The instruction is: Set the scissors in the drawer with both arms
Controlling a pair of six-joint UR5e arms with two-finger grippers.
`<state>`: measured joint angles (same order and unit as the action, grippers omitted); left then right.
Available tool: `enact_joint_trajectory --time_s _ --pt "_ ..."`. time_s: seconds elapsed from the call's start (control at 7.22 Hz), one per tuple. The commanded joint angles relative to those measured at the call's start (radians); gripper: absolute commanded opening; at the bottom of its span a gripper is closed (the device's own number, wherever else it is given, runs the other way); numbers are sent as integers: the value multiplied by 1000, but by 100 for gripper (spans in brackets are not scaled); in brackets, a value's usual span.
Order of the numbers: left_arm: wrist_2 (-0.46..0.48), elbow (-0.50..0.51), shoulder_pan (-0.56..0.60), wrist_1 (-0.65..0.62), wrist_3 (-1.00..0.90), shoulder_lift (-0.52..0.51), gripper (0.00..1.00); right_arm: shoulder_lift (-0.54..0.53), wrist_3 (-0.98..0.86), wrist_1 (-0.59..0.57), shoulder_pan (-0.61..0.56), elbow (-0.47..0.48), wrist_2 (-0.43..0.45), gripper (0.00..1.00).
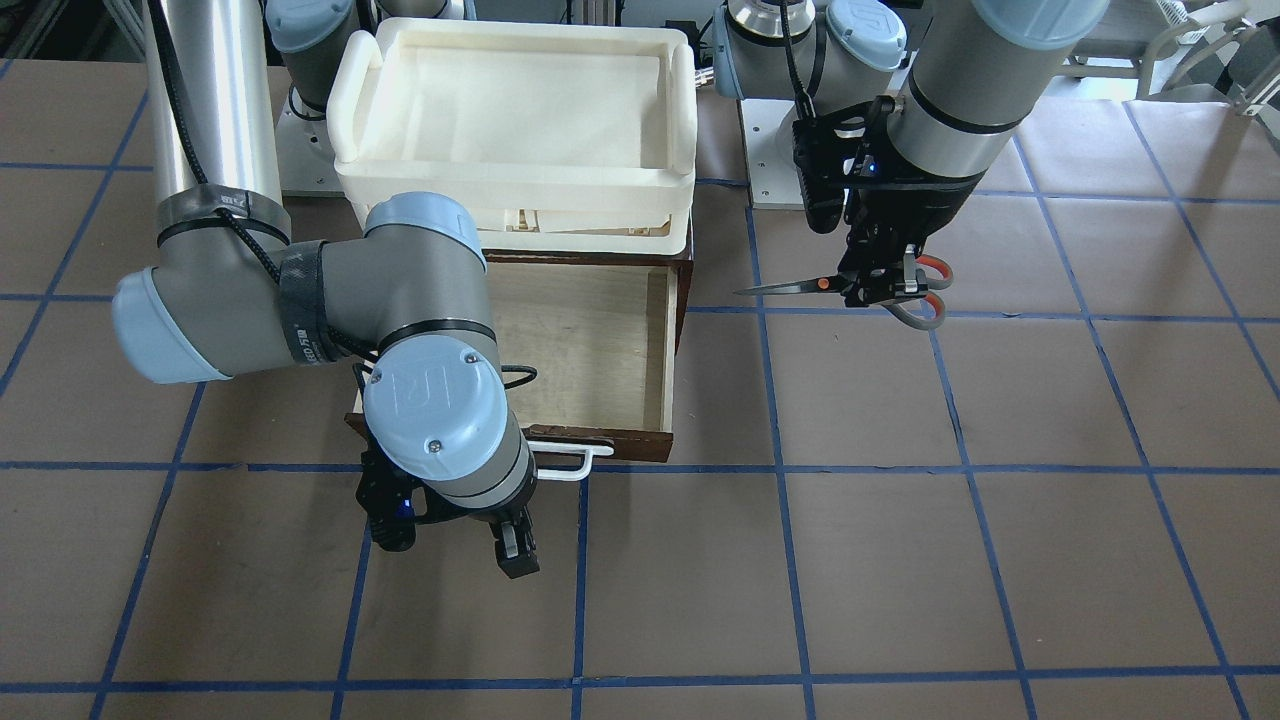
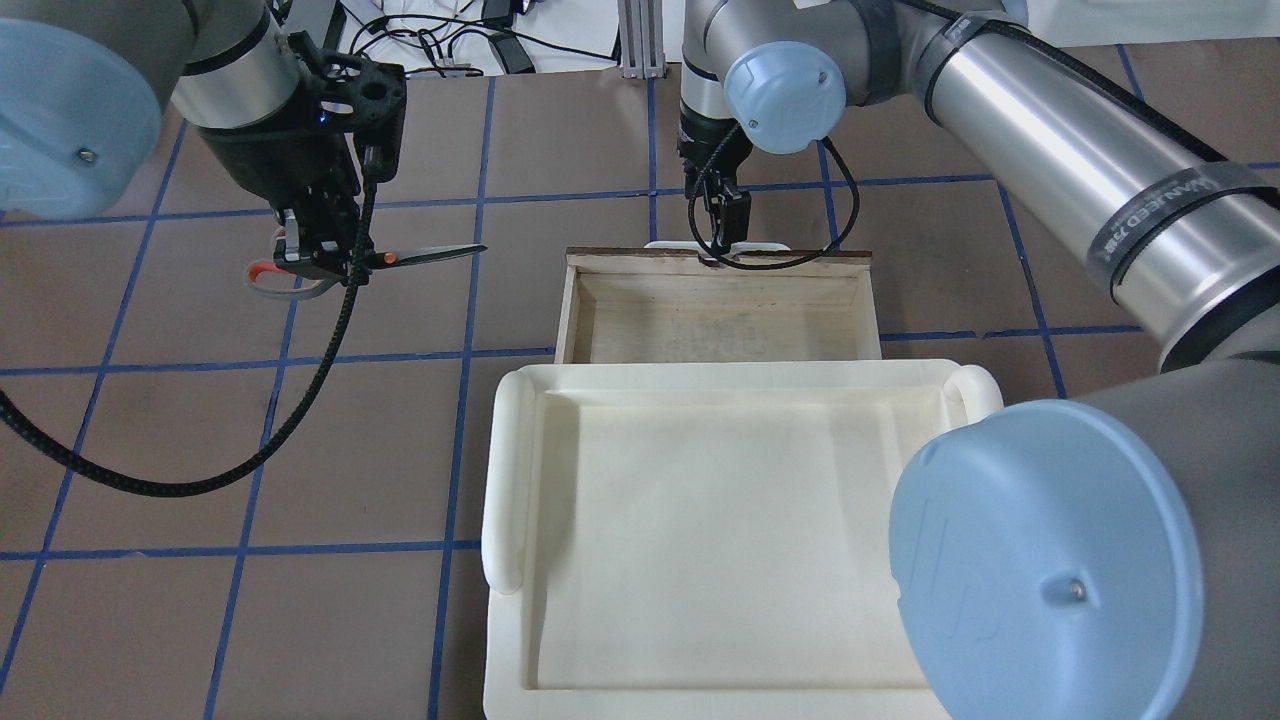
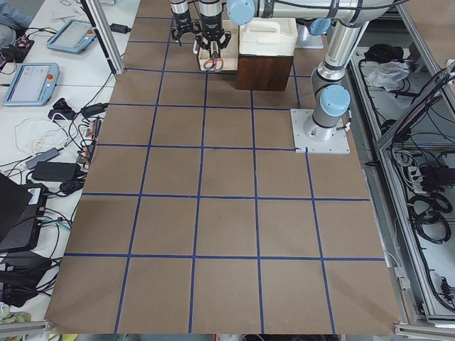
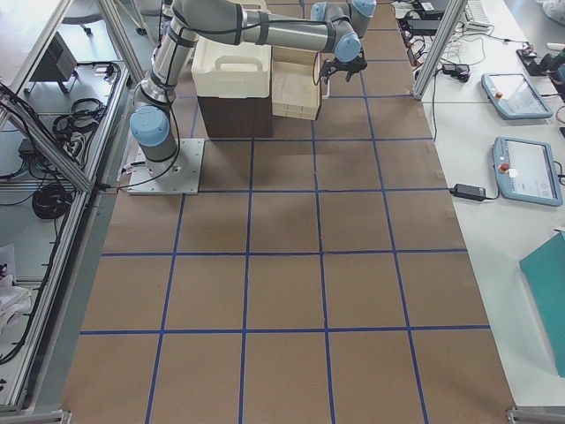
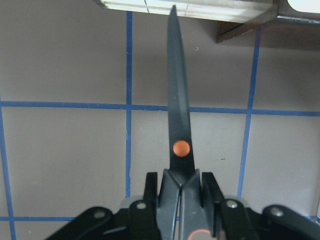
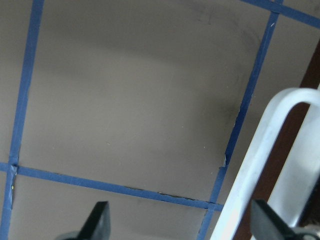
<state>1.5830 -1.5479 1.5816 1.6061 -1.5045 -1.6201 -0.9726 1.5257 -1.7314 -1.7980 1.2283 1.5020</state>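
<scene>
Jaws of the left gripper (image 1: 885,285) were clamped on the scissors (image 1: 850,285) just behind the orange pivot, blades closed and level. Handle loops stuck out behind the gripper; blade tip pointed toward the drawer (image 1: 590,345). Scissors were held clear above the tabletop (image 1: 1000,500), beside the drawer and apart from it, not over its opening. Left wrist view showed the blade (image 5: 178,100) running straight out from between the fingers (image 5: 170,200), tip aimed at the drawer's pale side wall (image 5: 190,7).

Jaws of the right gripper (image 1: 455,545) stood wide apart, holding nothing. It sat just outside the drawer front, by the white handle (image 1: 570,460). Right wrist view showed both fingertips (image 6: 97,225) spread at the lower edge with the handle (image 6: 270,150) close to one of them; contact with it could not be judged. In the overhead view the same gripper (image 2: 722,225) hung over the handle (image 2: 715,246) at the drawer's far edge.

Drawer was pulled out from its dark box, pale wood interior (image 2: 715,320) exposed. A cream tray (image 2: 720,540) rested on top of the box, behind the open drawer as the front camera saw it. Blue tape lines (image 1: 780,470) gridded the brown tabletop.
</scene>
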Motion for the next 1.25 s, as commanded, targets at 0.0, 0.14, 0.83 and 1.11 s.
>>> enact_joint_trajectory --time_s 0.0,0.14,0.83,1.11 --pt "-3 8 3 0 0 -6 0 -73 -34 27 0 5 32 100" --pt "-3 15 3 -2 0 -10 0 -101 -109 45 3 5 61 100" --pt "-84 86 193 -26 197 -96 0 -322 -1001 145 141 62 210 100" --pt "-84 88 302 -95 289 -173 0 -418 -1386 141 155 91 210 100"
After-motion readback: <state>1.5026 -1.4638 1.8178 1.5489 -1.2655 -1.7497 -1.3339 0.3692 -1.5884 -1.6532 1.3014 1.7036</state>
